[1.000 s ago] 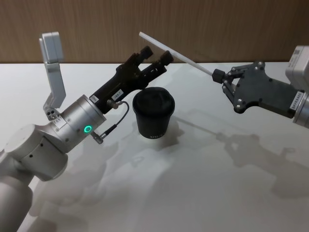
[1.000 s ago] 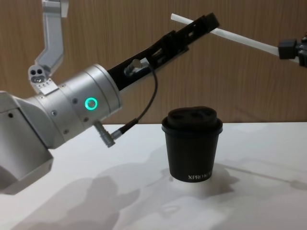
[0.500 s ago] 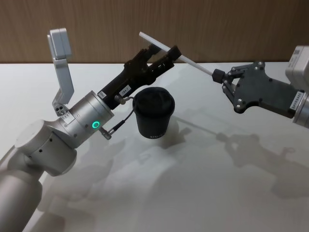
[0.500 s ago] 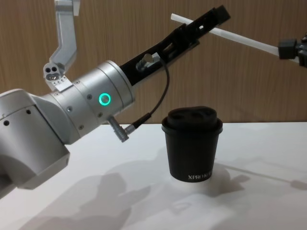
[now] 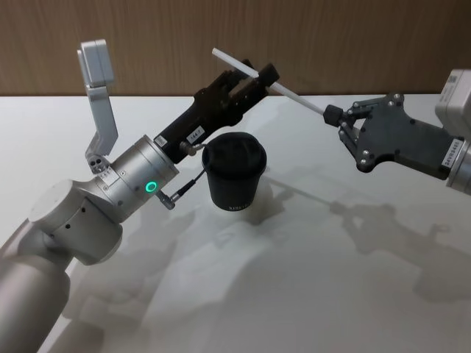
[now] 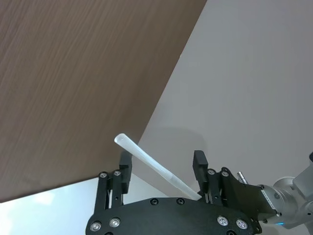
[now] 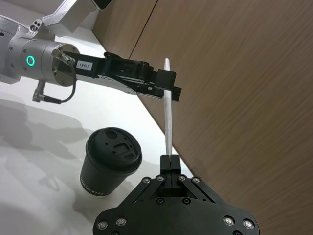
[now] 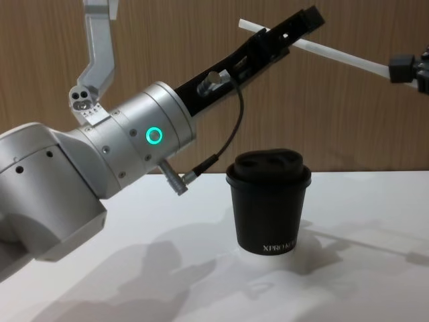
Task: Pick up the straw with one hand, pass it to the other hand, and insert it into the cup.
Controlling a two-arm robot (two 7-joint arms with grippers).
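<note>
The straw (image 5: 294,95) is a thin white tube slanting in the air above and behind the cup (image 5: 234,176). My right gripper (image 5: 333,115), small and black, is shut on the straw's lower right end (image 7: 168,117). From the left, my long left gripper (image 5: 256,73) with the silver wrist and green ring reaches up to the straw's upper part. Its fingers (image 6: 199,164) stand open on either side of the straw (image 6: 151,164), apart from it. The black lidded cup (image 8: 269,208) stands upright on the white table (image 5: 294,279), below the left gripper (image 8: 298,27).
A brown wooden wall (image 5: 331,37) rises right behind the table's far edge, close behind the straw's upper tip. A thin black cable (image 8: 224,144) loops from the left wrist near the cup's lid. Bare table surface lies in front of and to the right of the cup.
The left arm has pushed forward and up, so its open fingers now straddle the straw a little farther along. The right gripper, straw and cup have stayed still.
</note>
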